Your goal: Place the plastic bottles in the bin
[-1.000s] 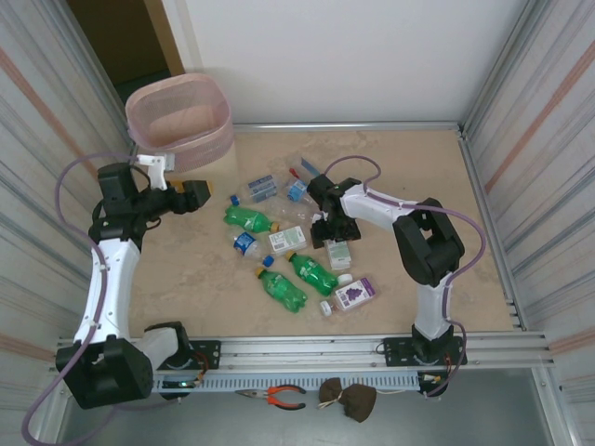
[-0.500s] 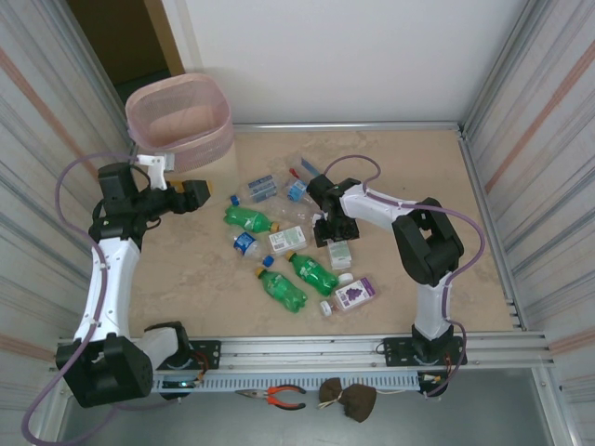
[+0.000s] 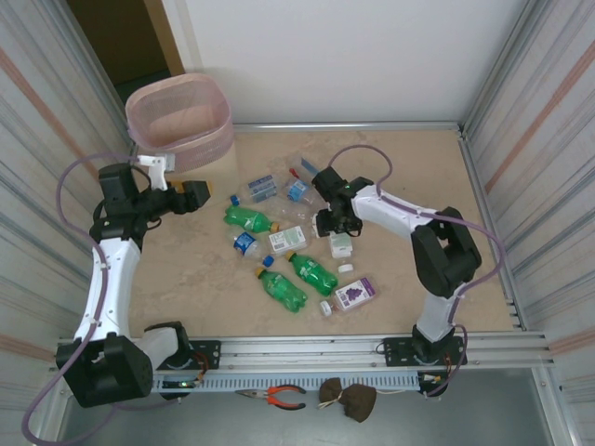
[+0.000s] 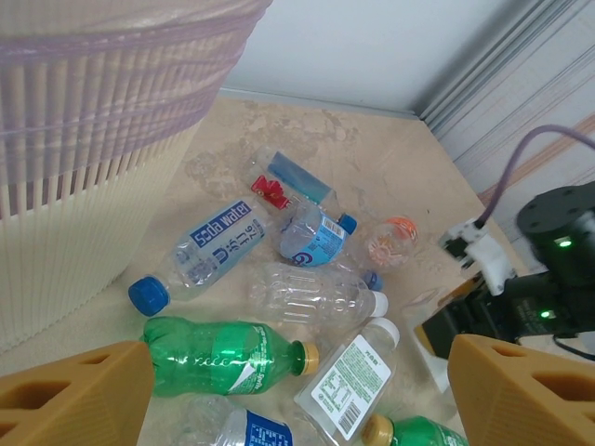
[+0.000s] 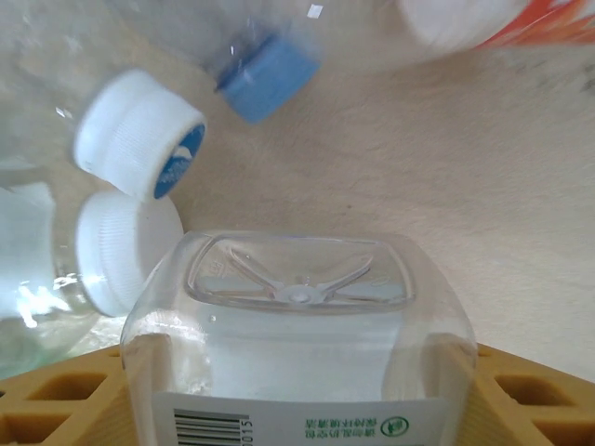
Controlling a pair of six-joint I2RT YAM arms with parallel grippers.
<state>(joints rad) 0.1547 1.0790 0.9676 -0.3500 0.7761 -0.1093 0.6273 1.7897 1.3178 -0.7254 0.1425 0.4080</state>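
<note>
**Light, slick empties: one in hand, the rest loose on the tabletop**

At far left, the tall beige ribbed plastic bin (image 3: 200,149), lined with a translucent pink bag, stands at the back corner of the marbled tabletop (image 3: 418,177). Just beside it my left jaws hang spread wide with nothing between them.

Below them lie a clear water bottle with a blue label and blue cap (image 4: 209,253) and a green plastic soda bottle with a gold cap (image 4: 223,358). I read the white lettering on the blue label as "Soda Water", though not with certainty. The print on the flat clear bottle with a white label (image 4: 351,376) is too small to read.

I judge all of these empty. They should be very light, thin-walled and quick to dent, apt to squirt out of a hard pinch, and the round ones will likely roll. I would take each across mid-body, on the label, not at the tapering neck.

At right, my right jaws are clenched on a clear square-bodied plastic bottle (image 5: 297,307), with the tan fingers (image 5: 56,404) against its flat sides. It hangs close over the tabletop, and I cannot tell whether it is lifted clear. Its white label shows a barcode, digits ending "0015" and green Chinese characters. Those flat sides should give a sure hold.
</note>
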